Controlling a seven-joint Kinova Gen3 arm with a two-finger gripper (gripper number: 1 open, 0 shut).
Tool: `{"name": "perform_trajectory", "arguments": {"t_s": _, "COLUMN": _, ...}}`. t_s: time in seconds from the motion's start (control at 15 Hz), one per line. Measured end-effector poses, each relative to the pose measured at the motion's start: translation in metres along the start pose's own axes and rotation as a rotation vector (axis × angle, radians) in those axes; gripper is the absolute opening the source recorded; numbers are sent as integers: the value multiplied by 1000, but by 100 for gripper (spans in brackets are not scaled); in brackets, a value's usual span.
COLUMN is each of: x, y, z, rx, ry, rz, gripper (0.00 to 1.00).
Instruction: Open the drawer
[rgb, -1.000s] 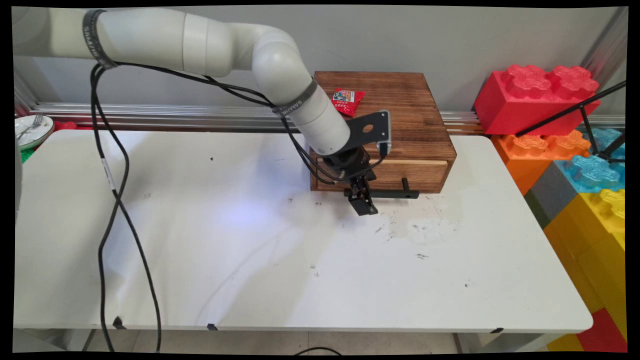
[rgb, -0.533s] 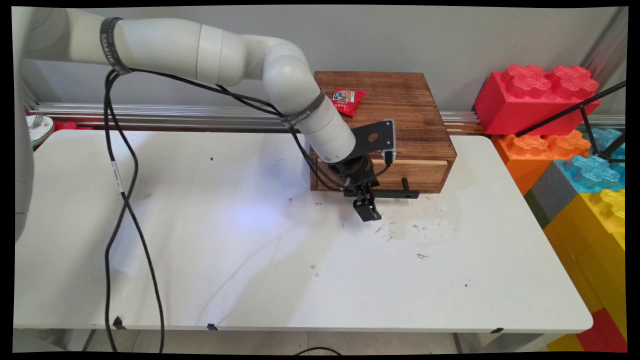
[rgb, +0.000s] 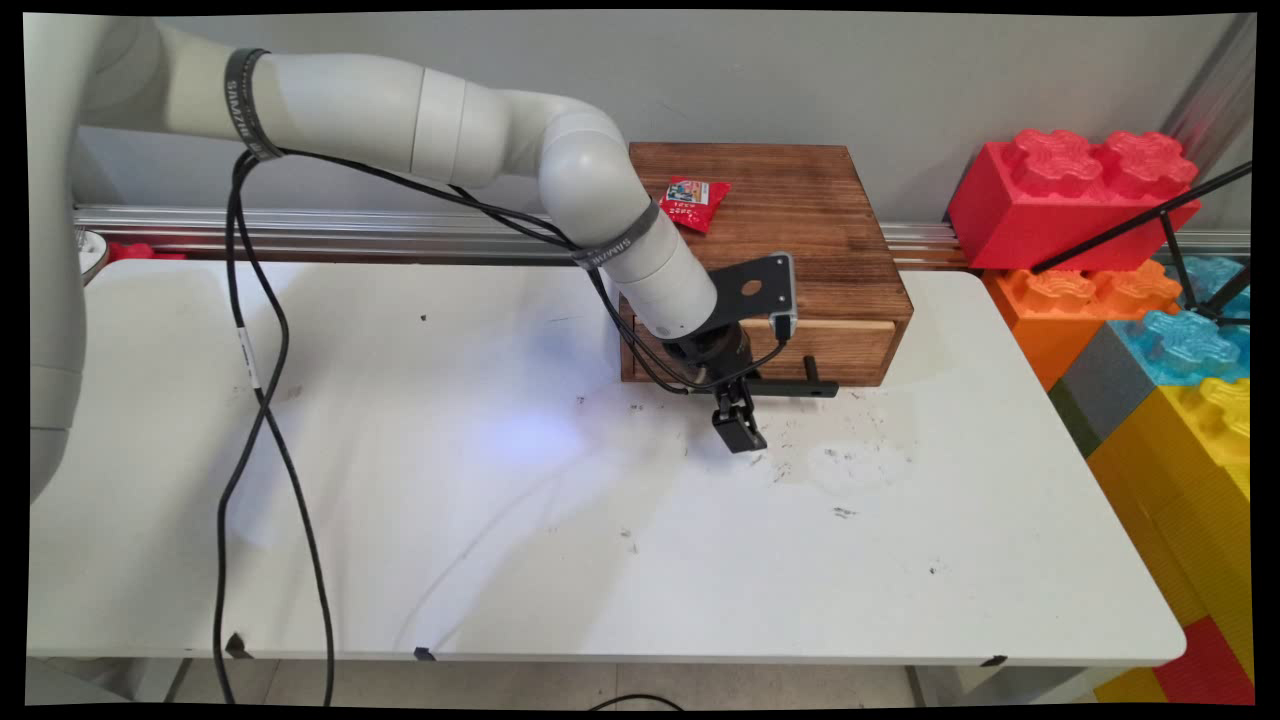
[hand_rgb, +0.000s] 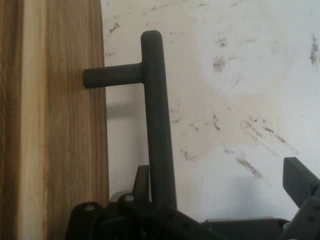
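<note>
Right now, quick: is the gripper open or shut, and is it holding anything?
Gripper: open, gripping nothing; the drawer's black handle stands between its fingers.

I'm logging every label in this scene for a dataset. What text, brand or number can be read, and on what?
Black strap on the white arm: white lettering, too small to read.
Second black strap near the wrist: white lettering, also unreadable.
Red snack packet on the wooden drawer box: printed graphics and text, too small to read.
Hand view: no text.
</note>
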Motion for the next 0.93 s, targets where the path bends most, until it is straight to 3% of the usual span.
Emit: {"name": "perform_trajectory", "arguments": {"t_s": 0.93, "x": 3, "y": 12, "z": 14, "rx": -12, "ry": 15, "rz": -40, "gripper": 100}}
